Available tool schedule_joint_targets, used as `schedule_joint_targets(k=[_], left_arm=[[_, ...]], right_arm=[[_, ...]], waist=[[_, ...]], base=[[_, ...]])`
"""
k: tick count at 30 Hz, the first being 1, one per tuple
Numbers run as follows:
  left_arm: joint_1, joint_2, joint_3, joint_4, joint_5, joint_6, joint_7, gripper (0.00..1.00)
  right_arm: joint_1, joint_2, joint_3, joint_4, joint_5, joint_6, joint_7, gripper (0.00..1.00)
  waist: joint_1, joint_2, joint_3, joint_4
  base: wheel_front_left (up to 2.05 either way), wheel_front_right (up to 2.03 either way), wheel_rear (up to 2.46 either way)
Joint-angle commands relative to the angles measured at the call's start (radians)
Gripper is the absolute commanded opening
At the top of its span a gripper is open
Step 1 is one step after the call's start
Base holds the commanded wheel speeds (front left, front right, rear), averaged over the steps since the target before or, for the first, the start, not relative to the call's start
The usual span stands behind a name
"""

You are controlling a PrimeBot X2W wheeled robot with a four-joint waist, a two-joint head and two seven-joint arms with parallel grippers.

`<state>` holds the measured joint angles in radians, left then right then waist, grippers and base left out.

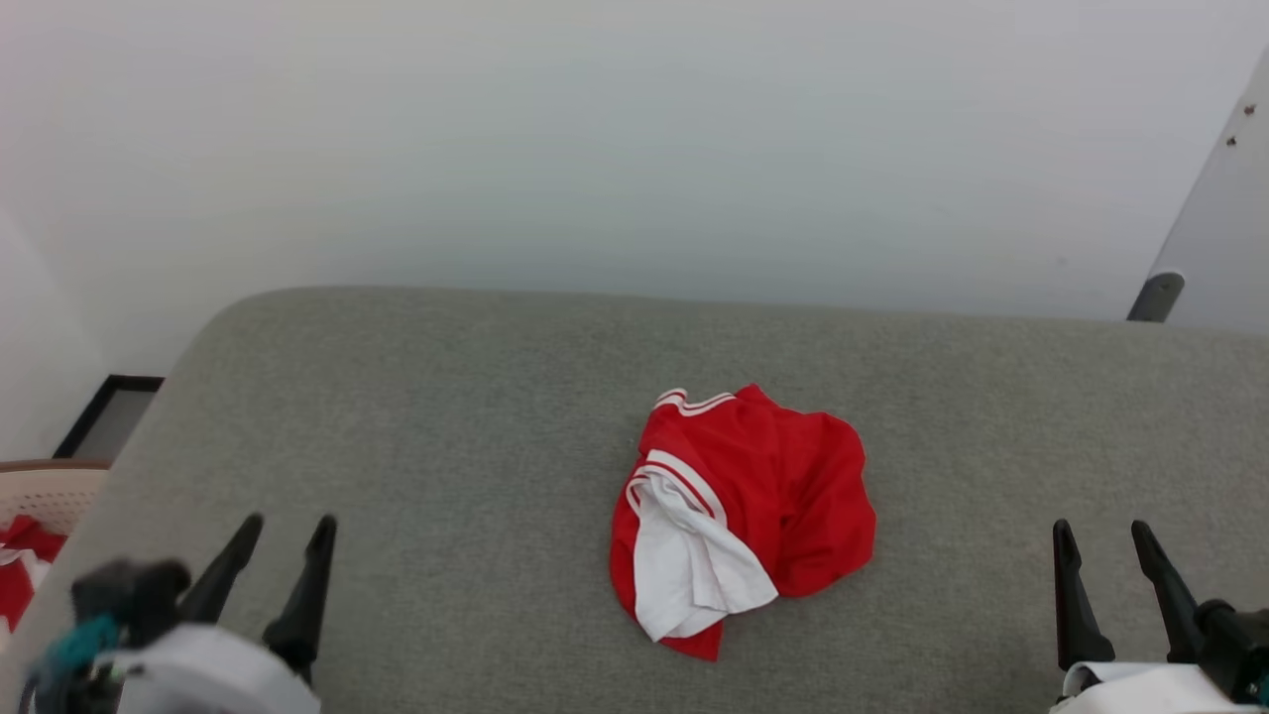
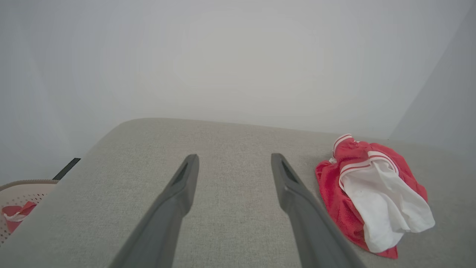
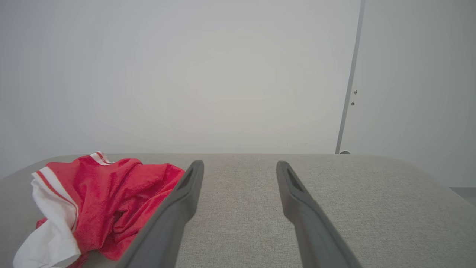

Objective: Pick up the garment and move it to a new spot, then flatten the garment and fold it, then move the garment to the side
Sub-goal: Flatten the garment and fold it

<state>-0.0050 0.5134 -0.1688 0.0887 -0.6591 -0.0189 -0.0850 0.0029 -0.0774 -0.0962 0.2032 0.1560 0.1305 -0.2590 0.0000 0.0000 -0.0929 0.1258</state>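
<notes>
The garment (image 1: pixel 763 486) lies crumpled in a heap on the grey padded table (image 1: pixel 446 416), a little right of its middle. It is red with a white sleeve and red-white striped trim on top. My left gripper (image 1: pixel 289 523) is open at the near left, well apart from the heap. In the left wrist view the open left gripper (image 2: pixel 234 156) hangs over bare table, with the garment (image 2: pixel 372 186) off to its right. My right gripper (image 1: pixel 1100 527) is open at the near right. In the right wrist view the garment (image 3: pixel 100 201) lies left of the open right gripper (image 3: pixel 240 163).
A pale perforated basket (image 1: pixel 50 491) stands off the table's left edge and holds another red-and-white cloth (image 1: pixel 25 555). A white wall runs behind the table. A grey panel (image 1: pixel 1219 218) leans at the far right. A dark frame (image 1: pixel 109 416) sits on the floor at left.
</notes>
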Motion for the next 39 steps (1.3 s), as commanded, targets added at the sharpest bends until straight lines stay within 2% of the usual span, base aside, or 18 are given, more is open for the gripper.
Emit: schedule_joint_targets(k=[1,6,13,21,29,39], left_arm=[[-0.017,0.009,-0.005,-0.011,-0.004,-0.001,0.020,1.00],[-0.106,0.030,-0.039,-0.085,-0.052,0.015,0.217,1.00],[-0.248,0.016,-0.108,-0.182,-0.159,0.052,0.528,1.00],[-0.403,-0.009,-0.211,-0.168,-0.207,0.094,0.795,1.00],[-0.479,-0.051,-0.291,-0.132,-0.215,0.151,0.949,1.00],[-0.549,-0.079,-0.337,-0.015,-0.164,0.156,0.957,1.00]], right_arm=[[-0.010,-0.004,-0.001,0.000,-0.006,0.000,-0.004,1.00],[-0.042,-0.011,0.002,0.003,-0.006,0.000,-0.005,1.00],[-0.084,-0.009,0.007,0.014,-0.006,0.000,-0.006,1.00],[-0.112,0.000,0.017,0.018,-0.010,0.000,-0.007,1.00],[-0.120,0.008,0.021,0.013,-0.010,0.000,-0.007,1.00],[-0.158,0.016,0.028,0.001,-0.006,0.000,-0.007,1.00]], waist=[[0.0000,0.0000,0.011,-0.011],[0.0000,0.0000,0.038,-0.040],[0.0000,0.0000,0.065,-0.083],[0.0000,0.0000,0.078,-0.122],[0.0000,0.0000,0.099,-0.163],[0.0000,0.0000,0.176,-0.211]], base=[[0.00,0.00,0.00],[0.00,0.00,0.00],[0.00,0.00,0.00],[0.00,0.00,0.00],[0.00,0.00,0.00],[0.00,0.00,0.00]])
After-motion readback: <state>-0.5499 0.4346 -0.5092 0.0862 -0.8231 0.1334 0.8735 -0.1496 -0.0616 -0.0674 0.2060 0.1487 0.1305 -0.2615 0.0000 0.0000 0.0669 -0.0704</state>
